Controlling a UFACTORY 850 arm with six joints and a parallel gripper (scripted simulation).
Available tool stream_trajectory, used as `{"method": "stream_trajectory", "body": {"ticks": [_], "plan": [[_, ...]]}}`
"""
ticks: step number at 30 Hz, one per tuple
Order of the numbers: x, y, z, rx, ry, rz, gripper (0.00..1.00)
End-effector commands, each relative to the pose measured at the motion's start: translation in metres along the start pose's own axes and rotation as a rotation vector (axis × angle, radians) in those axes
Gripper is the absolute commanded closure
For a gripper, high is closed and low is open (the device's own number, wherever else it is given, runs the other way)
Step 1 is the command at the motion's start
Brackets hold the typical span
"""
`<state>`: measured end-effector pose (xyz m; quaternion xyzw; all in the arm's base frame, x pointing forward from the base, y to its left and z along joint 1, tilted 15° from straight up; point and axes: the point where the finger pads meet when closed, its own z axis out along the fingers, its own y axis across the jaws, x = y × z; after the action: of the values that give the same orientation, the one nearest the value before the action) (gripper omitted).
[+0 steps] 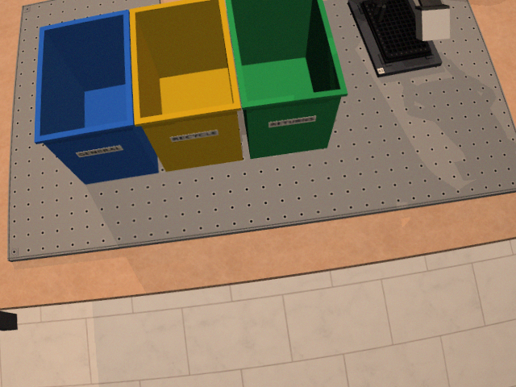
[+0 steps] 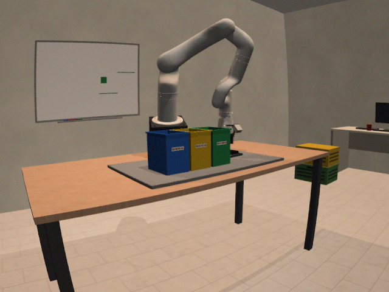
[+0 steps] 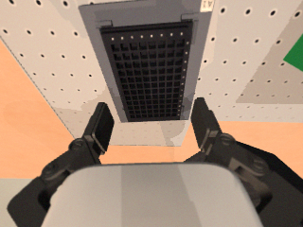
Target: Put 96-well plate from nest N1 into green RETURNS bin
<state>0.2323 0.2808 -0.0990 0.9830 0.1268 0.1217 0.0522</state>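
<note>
Spread wide and holding nothing, the fingers of the gripper (image 3: 152, 124) hang above the near end of the 96-well plate (image 3: 151, 76), which lies flat in plate nest N1 (image 1: 432, 62). Left of the nest stands the green RETURNS bin (image 1: 287, 75), then yellow and blue ones. Likely light, stiff and smooth plastic, the plate should take best by its two long side walls, gripped squarely so it cannot tilt.

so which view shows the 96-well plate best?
Wrist: the 96-well plate takes up the upper middle of the frame, well grid sharp, seated in its nest between the open gripper fingers. Top shows it at the frame's edge, partly covered by the arm. Exterior partly hides it behind the green bin.
</note>
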Motion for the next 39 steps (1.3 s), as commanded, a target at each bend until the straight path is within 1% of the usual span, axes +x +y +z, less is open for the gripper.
{"method": "stream_trajectory", "body": {"ticks": [1,4,11,27,39], "plan": [[0.0,0.0,0.009,0.001,0.001,0.0,0.0],[0.0,0.0,0.011,0.001,0.001,0.0,0.0],[0.0,0.0,0.023,0.001,0.001,0.0,0.0],[0.0,0.0,0.023,0.001,0.001,0.0,0.0],[0.0,0.0,0.03,0.001,0.001,0.0,0.0]]}}
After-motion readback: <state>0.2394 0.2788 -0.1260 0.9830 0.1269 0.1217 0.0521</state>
